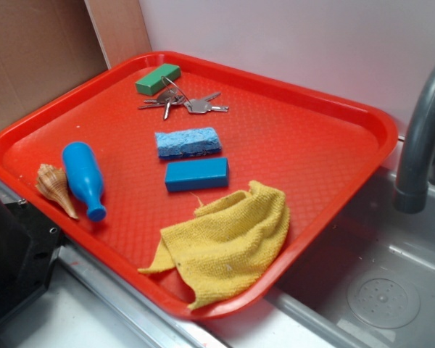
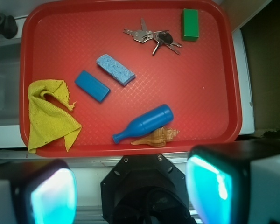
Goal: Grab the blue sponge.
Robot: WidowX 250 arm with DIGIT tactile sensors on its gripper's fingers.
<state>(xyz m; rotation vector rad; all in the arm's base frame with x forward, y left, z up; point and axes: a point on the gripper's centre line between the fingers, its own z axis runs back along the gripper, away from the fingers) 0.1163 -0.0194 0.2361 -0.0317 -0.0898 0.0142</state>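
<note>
Tray: A red tray filled most of the exterior view, its near corner hanging over a grey sink at lower right.
Shell: At the far left of the tray we saw a tan spiral shell, lying just beside the bottle toy; whether they touched we could not tell.
Bottle toy: A blue bottle-shaped toy lay on its side at left, neck pointing toward the lower edge of the frame.
Green block: A green block sat near the tray's top rim, left of centre.
Keys: A bunch of keys was spread just below and to the right of the green block.
Blue sponge: The blue sponge, pale and speckled, lay flat near the middle of the tray, below the keys and apart from them; in the wrist view it showed left of centre in the upper half.
Blue block: A smooth, darker blue block lay just below the sponge in the exterior view, roughly parallel, with a narrow strip of tray between them.
Cloth: A crumpled yellow cloth covered the tray's lower centre, close to the blue block.
Faucet: A dark grey faucet curved down at the right edge.
Gripper: In the wrist view we saw the gripper at the bottom of the frame, its two fingers set wide apart with nothing between them, well apart from the sponge.
</note>
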